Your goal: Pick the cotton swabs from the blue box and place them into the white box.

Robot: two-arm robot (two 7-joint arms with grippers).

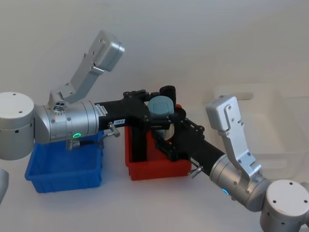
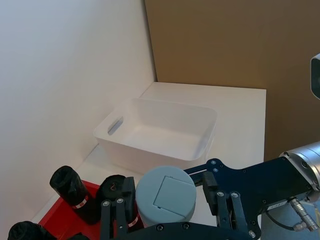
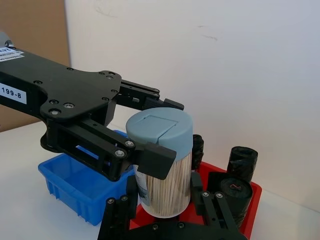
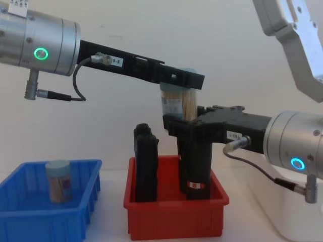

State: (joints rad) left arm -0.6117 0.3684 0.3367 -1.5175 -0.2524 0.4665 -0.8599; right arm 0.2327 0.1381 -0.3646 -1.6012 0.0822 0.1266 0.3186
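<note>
1. Left gripper [image 4: 177,80] reached in from my left, level and high above the table [image 1: 145,208], and it was letting go of a jar of cotton swabs [image 4: 177,105] at its pale lid.
2. Down at the far left sat the blue box [image 4: 45,222], and I saw a second jar [image 4: 58,180] standing upright inside it, near its middle.
3. Next to the blue box, in the centre, stood the red bin [image 4: 174,222] with tall black rolls [image 4: 145,164] upright in it. The held jar hung upright in the air directly above this bin, clear of the rolls.
4. Coming in from my right, the right gripper [image 4: 185,120] sat at the bottom end of that same jar, hugging it from both sides, lower than the left gripper. It had actually taken hold of the jar.
5. Farthest right was the white box [image 2: 200,137], set well apart from the held jar.
</note>
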